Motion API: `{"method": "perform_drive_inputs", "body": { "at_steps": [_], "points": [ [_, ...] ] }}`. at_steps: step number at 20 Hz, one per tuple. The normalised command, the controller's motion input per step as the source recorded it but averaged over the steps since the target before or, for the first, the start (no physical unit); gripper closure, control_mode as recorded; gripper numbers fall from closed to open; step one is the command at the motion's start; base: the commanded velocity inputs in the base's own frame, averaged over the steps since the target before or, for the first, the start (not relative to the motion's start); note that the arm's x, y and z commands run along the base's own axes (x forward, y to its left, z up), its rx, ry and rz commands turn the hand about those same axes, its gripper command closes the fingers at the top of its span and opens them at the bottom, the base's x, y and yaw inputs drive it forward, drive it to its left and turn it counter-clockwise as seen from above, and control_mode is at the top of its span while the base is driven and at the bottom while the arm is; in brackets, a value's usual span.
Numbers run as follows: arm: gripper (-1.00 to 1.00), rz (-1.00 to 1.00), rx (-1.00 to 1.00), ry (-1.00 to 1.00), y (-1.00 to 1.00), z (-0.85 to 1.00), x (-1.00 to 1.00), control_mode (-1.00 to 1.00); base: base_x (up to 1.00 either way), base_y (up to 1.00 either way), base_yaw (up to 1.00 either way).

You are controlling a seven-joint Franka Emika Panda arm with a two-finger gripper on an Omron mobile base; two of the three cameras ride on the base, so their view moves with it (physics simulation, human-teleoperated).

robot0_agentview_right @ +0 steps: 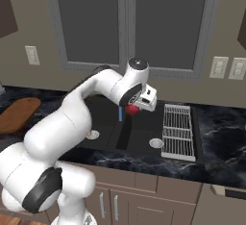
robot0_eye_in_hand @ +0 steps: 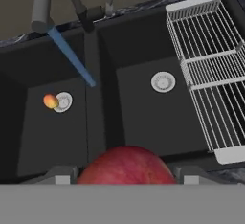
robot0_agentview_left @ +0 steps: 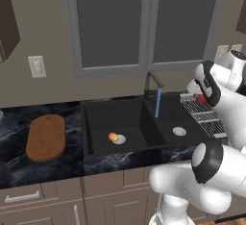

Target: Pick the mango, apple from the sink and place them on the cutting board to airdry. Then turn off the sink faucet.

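Currently we hold the apple pinched in the gripper above the sink; next, we judge, carry it left to the cutting board, while the mango waits by the left drain.

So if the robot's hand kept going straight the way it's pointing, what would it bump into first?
Probably the floor of the right sink basin. The gripper, holding the apple, points down into it, short of the drain; depth is hard to judge.
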Motion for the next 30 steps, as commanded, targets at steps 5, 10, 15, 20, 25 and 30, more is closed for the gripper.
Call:
{"method": "perform_drive_inputs", "body": {
  "at_steps": [5,10,15,20,25,30],
  "points": [
    [1.00,0.19,-0.09,-0.07,0.53,0.28,-0.30,-1.00,0.00,0.00,0.00],
    [1.00,0.30,-0.01,-0.01,0.57,0.35,-0.07,-1.00,0.00,0.00,0.00],
    [1.00,0.28,-0.05,-0.08,0.66,0.11,-0.28,-1.00,0.00,0.00,0.00],
    [1.00,0.18,-0.06,-0.12,0.65,0.16,-0.21,-1.00,0.00,0.00,0.00],
    [1.00,0.03,-0.06,-0.11,0.81,0.02,-0.10,-1.00,0.00,0.00,0.00],
    [1.00,0.00,-0.04,-0.06,0.83,0.00,-0.01,-1.00,0.00,0.00,0.00]
  ]
}}
